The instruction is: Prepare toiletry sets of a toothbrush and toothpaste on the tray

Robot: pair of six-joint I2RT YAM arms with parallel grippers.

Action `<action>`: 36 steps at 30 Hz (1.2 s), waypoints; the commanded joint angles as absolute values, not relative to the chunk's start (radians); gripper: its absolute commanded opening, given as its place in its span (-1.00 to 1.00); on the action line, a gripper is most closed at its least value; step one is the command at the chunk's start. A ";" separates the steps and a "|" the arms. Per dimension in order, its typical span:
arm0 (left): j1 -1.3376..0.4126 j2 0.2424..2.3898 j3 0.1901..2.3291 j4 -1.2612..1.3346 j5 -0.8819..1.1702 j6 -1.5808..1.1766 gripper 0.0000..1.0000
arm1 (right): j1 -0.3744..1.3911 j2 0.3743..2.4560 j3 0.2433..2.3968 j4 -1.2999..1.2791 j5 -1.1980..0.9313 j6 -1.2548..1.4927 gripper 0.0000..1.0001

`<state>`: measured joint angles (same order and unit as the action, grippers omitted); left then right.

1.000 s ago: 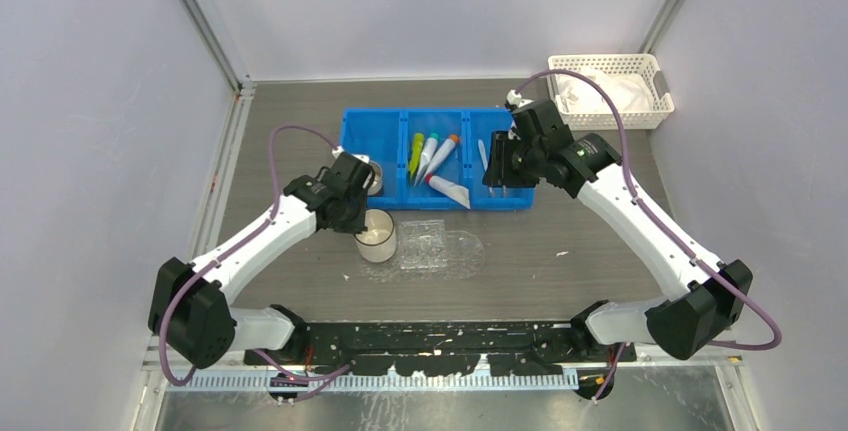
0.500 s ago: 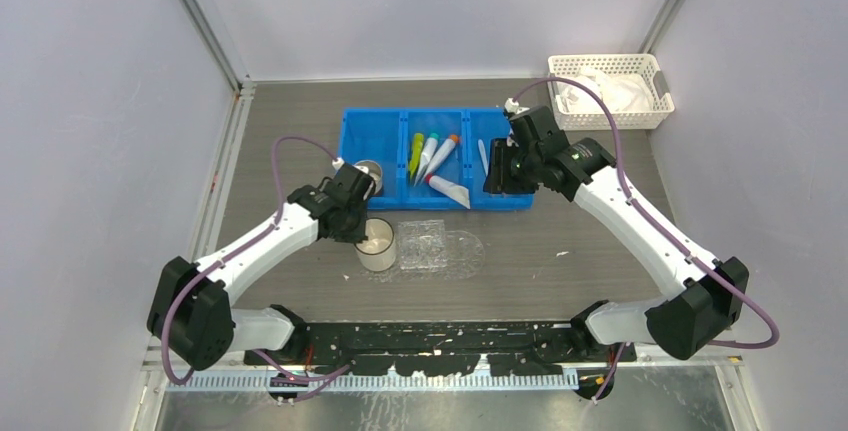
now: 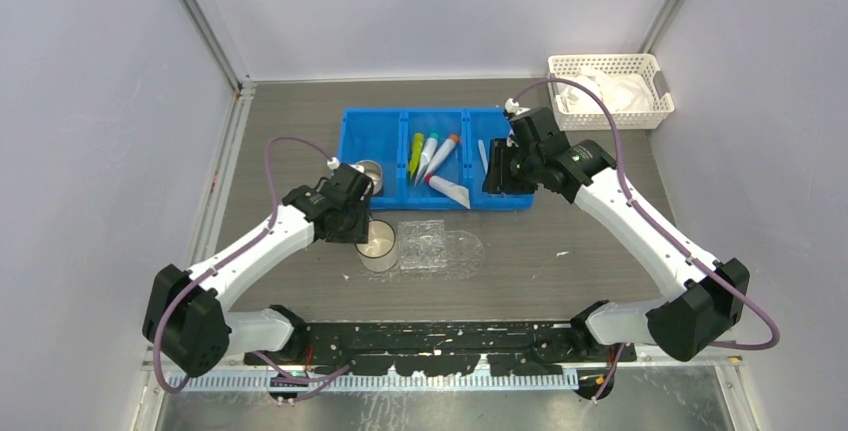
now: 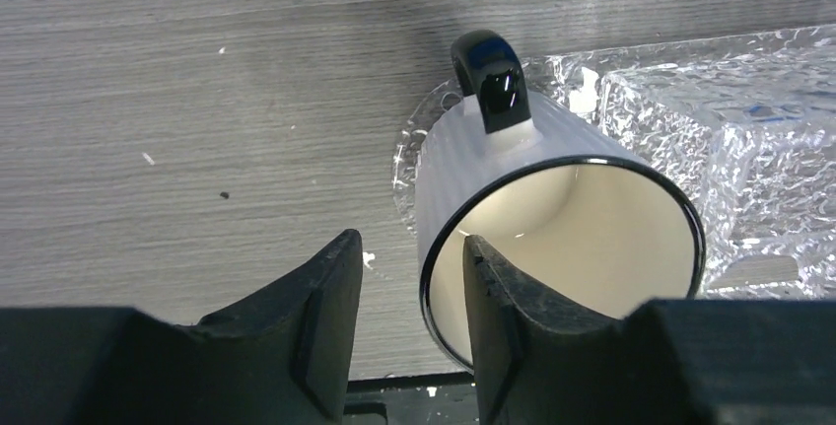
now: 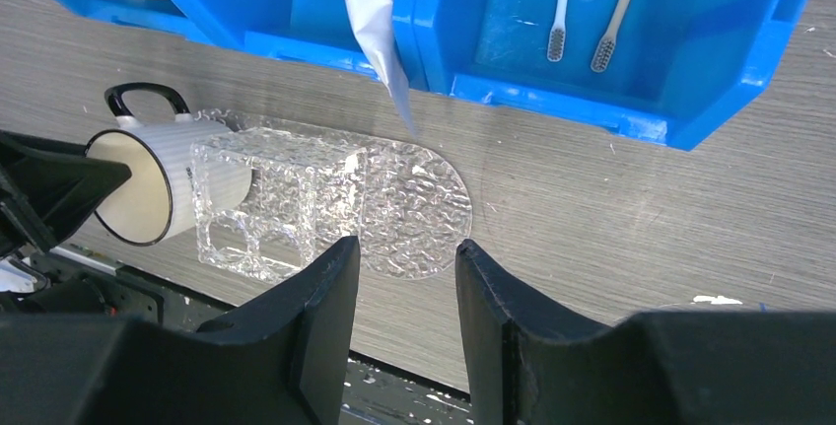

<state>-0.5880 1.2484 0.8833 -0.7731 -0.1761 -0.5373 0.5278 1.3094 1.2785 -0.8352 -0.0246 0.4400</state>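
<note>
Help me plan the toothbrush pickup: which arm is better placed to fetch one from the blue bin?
Right. The right tool hangs over the blue bin's right compartment, where the toothbrushes lie; the left tool straddles the rim of the white mug at the clear tray.

bright, even, diffuse light falls from overhead, leaving only faint soft shadows on the table [image 3: 560,281]. white glare spots sit on the black handle [image 4: 490,80] of the mug [image 4: 513,164], and the clear tray [image 5: 414,208] sparkles with small highlights. both wrist views are sharp; the top view is softer, with wide-angle splay toward its corners.
</note>
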 commanded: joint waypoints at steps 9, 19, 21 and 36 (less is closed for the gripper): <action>-0.590 1.163 1.191 -1.008 -0.378 -0.544 0.01 | 0.594 1.484 1.543 -0.810 -0.123 0.429 -0.07; -0.535 1.077 1.082 -0.988 -0.383 -0.585 0.96 | 0.792 1.957 2.081 -0.954 -0.041 0.374 -0.07; -0.535 1.041 1.058 -0.981 -0.380 -0.594 1.00 | 0.798 2.038 2.154 -0.980 -0.037 0.353 -0.07; -0.532 0.971 1.008 -0.970 -0.365 -0.586 0.99 | 0.822 2.375 2.435 -0.995 0.057 0.260 0.06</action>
